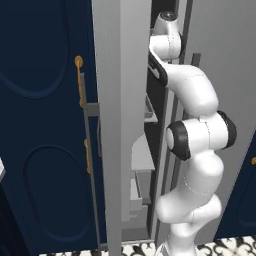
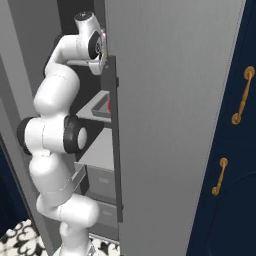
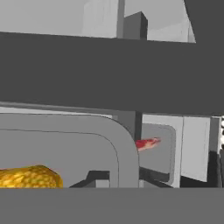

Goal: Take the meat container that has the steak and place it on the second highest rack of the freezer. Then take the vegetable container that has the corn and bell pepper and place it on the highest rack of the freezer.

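Arm is reaching high into the open grey freezer (image 1: 122,100), wrist up at the top shelves in both base views.

Hand view: light grey rounded-corner vegetable container (image 3: 78,144) sits right under the camera, with the yellow textured corn cob (image 3: 28,177) inside at lower left. Bell pepper not visible.

Further in and to the right, a second grey tray, the meat container (image 3: 168,148), with the red steak (image 3: 146,143) in it. It appears to be resting on a rack; right base view shows a red bit on the grey shelf (image 2: 97,107) below the wrist.

Judgement: steak step looks done, corn container is mid-placement.

End effector (image 3: 98,177): can't tell how wide it's open or whether it has the container.
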